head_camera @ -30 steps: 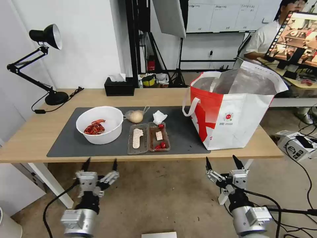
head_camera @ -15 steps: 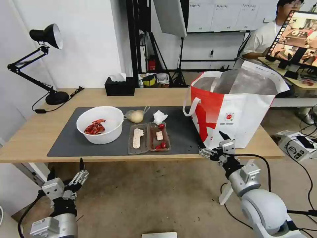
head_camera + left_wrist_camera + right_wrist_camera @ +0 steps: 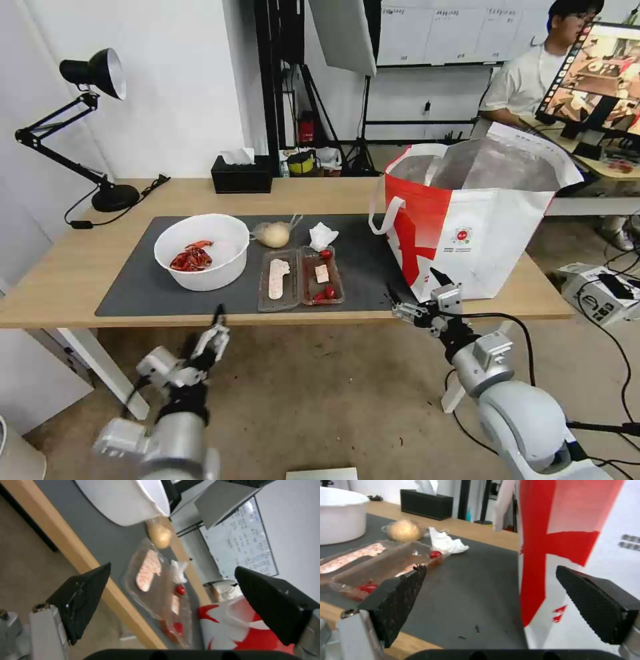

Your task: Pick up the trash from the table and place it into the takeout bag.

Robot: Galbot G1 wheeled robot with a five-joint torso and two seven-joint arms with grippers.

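Reaching in is the step in hand, I'd say: nothing is picked up yet. All the trash sits on the dark mat (image 3: 160, 293) of the table (image 3: 60, 277): the white bowl of red shells (image 3: 201, 251) at nine o'clock of the spread, the bagged beige lump (image 3: 274, 235) and the crumpled tissue (image 3: 322, 237) toward twelve, the clear hinged tray (image 3: 300, 279) at the centre. The takeout bag (image 3: 470, 220) stands open at three o'clock, its foot on the mat's end.

The right gripper (image 3: 417, 298) hangs at the table's front edge, close to the bag's lower corner, jaws wide apart and empty. The left gripper (image 3: 212, 332) is short of the edge at about six o'clock of the bowl; its wrist view shows both fingers spread, holding nothing.

Next move, to my mind: one claw must move forward over the tabletop and come down over a piece; the tissue or the tray lies nearest the right arm, though which it aims for I can't tell from here.

Against half a second ago, the left gripper has swung inward and toward the table edge, and the right has crept slightly left along it. The trash hasn't stirred.
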